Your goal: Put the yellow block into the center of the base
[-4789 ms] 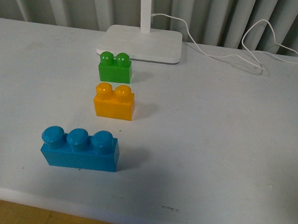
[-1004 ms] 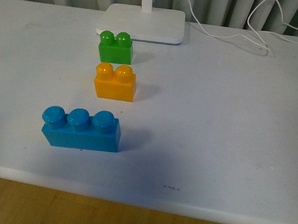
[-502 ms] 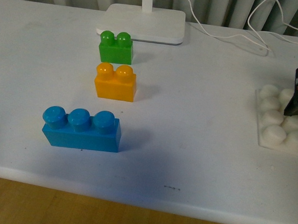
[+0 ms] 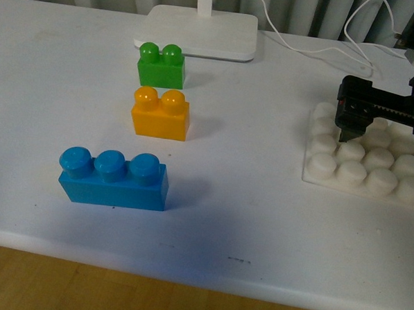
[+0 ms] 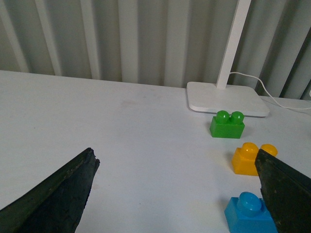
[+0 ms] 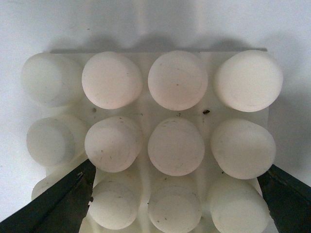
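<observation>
Over on the right of the worktop (image 4: 259, 220), my right tool (image 4: 387, 140) has the base (image 4: 352, 171) clamped, one black finger on each side, jaws set wide. From the right wrist camera the base (image 6: 177, 145) fills the frame between the two fingers. It's a flat plate of milky white plastic with squat round studs, four to a row. Three rows are showing, and there are a few dark specks on the surface.

The yellow block (image 4: 160, 121) is well apart from that tool. It sits on the left half of the worktop in the front camera, untouched and upright. It's a glossy yellow-orange plastic brick with two domed studs on top.

Counting bricks, I get three in a line. One green brick (image 4: 161, 64) with two studs is farthest from me, just in front of the smooth white lamp foot (image 4: 199, 33). The one yellow block comes next. One blue brick (image 4: 113, 179), longer and with three studs, is nearest me.

My left tool (image 5: 170, 194) hangs over bare worktop with its dark fingers spread wide and nothing between them. From its wrist camera the yellow block (image 5: 248, 158) peeks out beside one finger, with green beyond it and a corner of blue just in front.
</observation>
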